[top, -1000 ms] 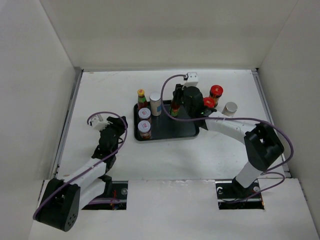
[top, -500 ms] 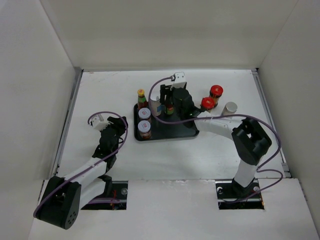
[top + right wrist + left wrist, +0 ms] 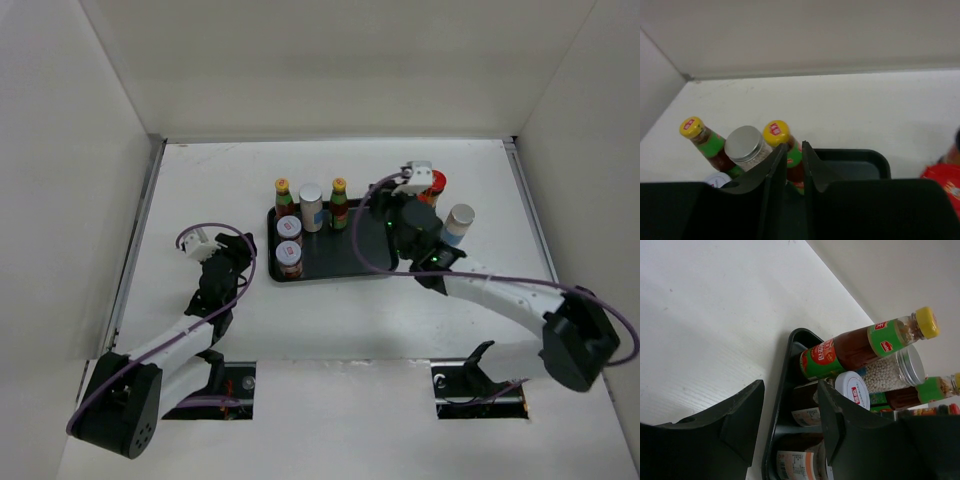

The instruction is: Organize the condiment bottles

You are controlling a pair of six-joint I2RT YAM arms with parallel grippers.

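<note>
1. Top view. The right claw (image 3: 388, 205) hangs at the right end of the tray's (image 3: 350, 255) back row. Leftward from it stand the second yellow-capped bottle (image 3: 339, 203), the grey-capped cylinder (image 3: 311, 205) and the first yellow-capped bottle (image 3: 283, 197). The white-lidded jars (image 3: 289, 229) stand nearer the arms. A red-capped jar (image 3: 436, 184) and a grey-capped jar (image 3: 458, 222) stand off the tray, to the claw's right. The left claw (image 3: 238, 262) sits left of the tray.
2. Left wrist view. The left claw (image 3: 790, 390) is spread apart and empty, with the tray's rim (image 3: 790, 347) just ahead of it.
3. Right wrist view. The right claw (image 3: 794, 150) is nearly together and holds nothing. The second yellow-capped bottle (image 3: 776, 129) stands just beyond its tips, and bare tray (image 3: 855, 154) lies to their right.
4. Judgement: the off-tray items come next. Spread the fingers before approaching, grip mid-body, keep the item upright, and set it on the bare tray floor right of the row.
5. Change: half a second ago the right claw was over the tray at that bottle. The bottle now stands free and upright, and the arm has swung right. The left arm is unchanged.
</note>
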